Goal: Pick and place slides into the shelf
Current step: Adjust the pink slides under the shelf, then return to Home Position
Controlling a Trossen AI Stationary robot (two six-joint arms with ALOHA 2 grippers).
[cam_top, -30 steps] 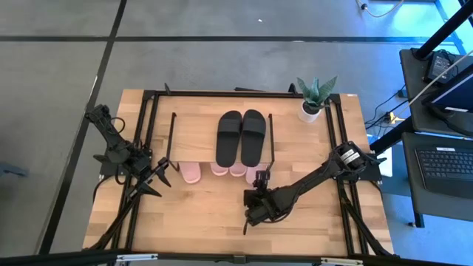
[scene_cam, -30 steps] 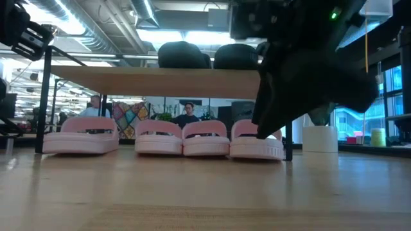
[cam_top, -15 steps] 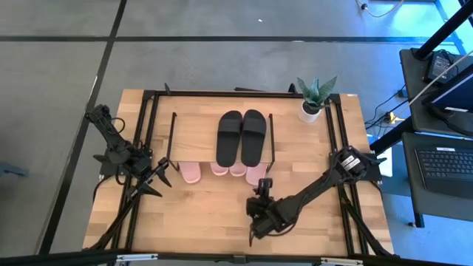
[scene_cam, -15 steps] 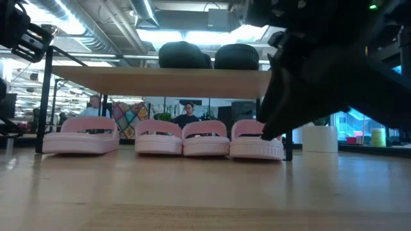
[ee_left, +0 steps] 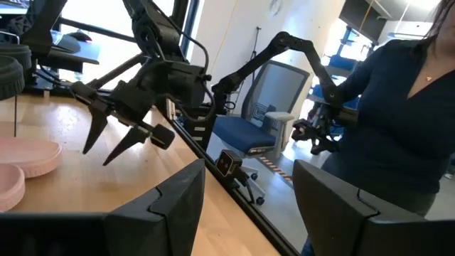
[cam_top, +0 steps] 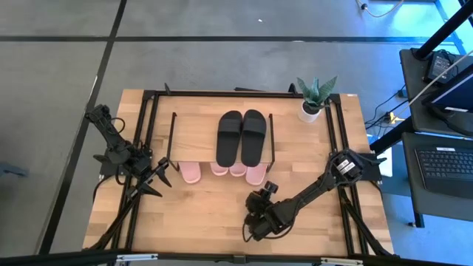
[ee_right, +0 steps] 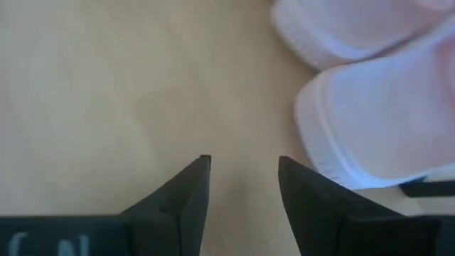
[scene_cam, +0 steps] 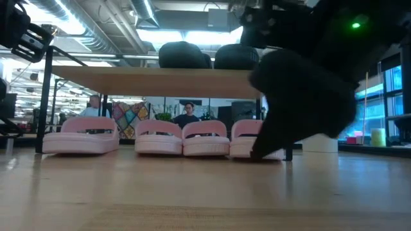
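The right gripper [cam_top: 260, 198] is seen with its fingers apart and nothing held, at lower centre of the high view, just below the pink slides [cam_top: 224, 171].

The black slides [cam_top: 242, 137] are laid side by side on the shelf [cam_top: 194, 134] at upper centre, and four pink slides are lined up beneath it on the table [cam_top: 199, 214]. The left gripper [cam_top: 161, 176] is parked with fingers spread at centre left. A potted plant [cam_top: 315, 98] is set at upper right.
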